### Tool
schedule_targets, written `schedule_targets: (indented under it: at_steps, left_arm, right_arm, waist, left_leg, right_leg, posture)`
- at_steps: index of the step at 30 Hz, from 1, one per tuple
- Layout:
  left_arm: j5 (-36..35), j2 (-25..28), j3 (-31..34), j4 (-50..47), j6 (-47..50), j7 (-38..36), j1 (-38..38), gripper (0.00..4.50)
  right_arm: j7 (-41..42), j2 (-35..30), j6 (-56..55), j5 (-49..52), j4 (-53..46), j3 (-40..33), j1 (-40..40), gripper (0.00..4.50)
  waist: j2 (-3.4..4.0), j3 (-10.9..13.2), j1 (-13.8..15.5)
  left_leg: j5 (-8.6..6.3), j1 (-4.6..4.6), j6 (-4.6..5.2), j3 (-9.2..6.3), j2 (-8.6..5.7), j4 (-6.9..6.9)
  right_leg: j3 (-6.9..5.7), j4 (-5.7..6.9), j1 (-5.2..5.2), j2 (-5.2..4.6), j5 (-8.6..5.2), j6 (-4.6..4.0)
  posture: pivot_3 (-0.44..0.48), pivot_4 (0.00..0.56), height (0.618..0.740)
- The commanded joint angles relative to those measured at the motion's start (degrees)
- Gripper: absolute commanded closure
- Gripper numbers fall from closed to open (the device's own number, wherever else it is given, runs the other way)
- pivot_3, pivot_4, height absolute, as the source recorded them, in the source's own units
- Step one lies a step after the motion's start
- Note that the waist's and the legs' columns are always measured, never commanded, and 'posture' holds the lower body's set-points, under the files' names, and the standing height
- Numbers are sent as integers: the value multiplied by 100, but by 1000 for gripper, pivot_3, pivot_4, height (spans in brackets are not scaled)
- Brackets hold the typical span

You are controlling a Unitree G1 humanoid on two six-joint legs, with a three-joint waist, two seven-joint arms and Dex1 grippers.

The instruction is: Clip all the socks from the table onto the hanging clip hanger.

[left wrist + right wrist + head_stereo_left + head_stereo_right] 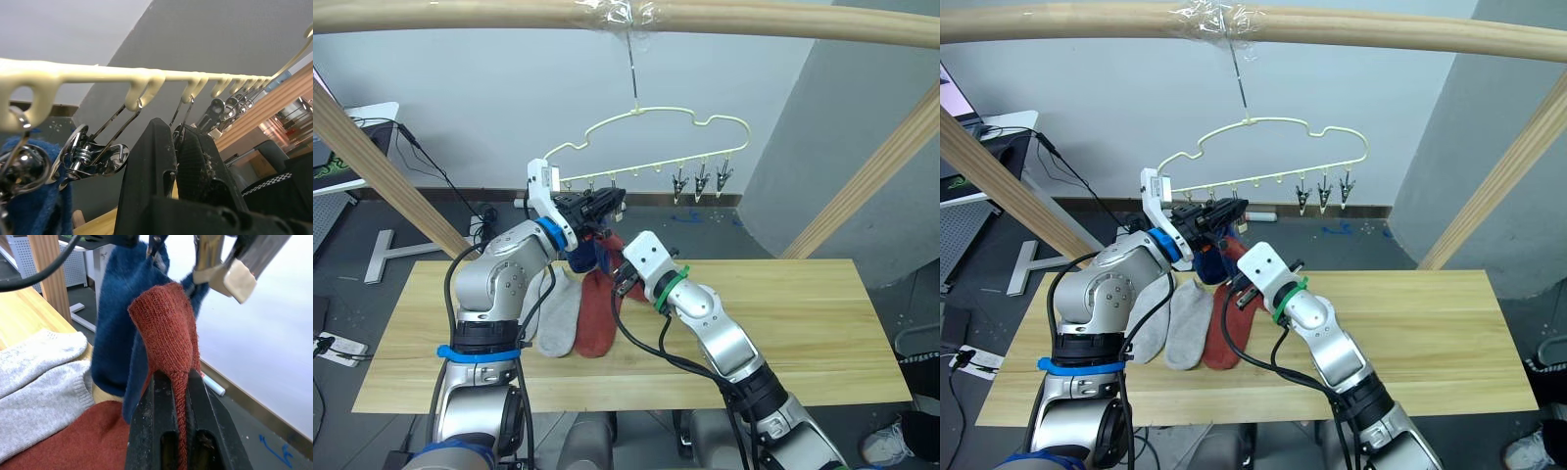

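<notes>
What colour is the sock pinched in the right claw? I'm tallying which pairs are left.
Rust red sock, clearest in the right wrist view, pinched by the right claw.

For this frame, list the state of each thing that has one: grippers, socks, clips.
Left gripper: shut on a clip of the clip hanger.
Right gripper: shut on a rust red sock, held up.
Blue socks: hanging from clips.
Other rust red sock: flat on the table.
Grey socks: flat on the table.
</notes>
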Motion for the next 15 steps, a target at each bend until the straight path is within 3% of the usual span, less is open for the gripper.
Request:
schedule_targets:
  at_steps: [1, 15]
  left_arm:
    - [-18, -16, 79, -217, -149, 46, -30, 4303]
    - [-12, -30, 23, -275, -218, 109, 32, 4303]
  right_arm:
    - [-149, 103, 196, 42, -388, -148, 120, 4500]
    - [-347, 470, 21, 91, -266, -202, -149, 4500]
  waist:
    - [0, 0, 2]
    - [0, 0, -1]
  left_leg:
    - [0, 0, 0, 1, 0, 0]
    - [0, -1, -1, 1, -1, 0]
  right_leg:
    - [1, 0, 0, 0, 0, 0]
    - [-1, 0, -3, -22, 0, 0]
  posture:
    - [-67, 254, 720]
    - [-67, 241, 720]
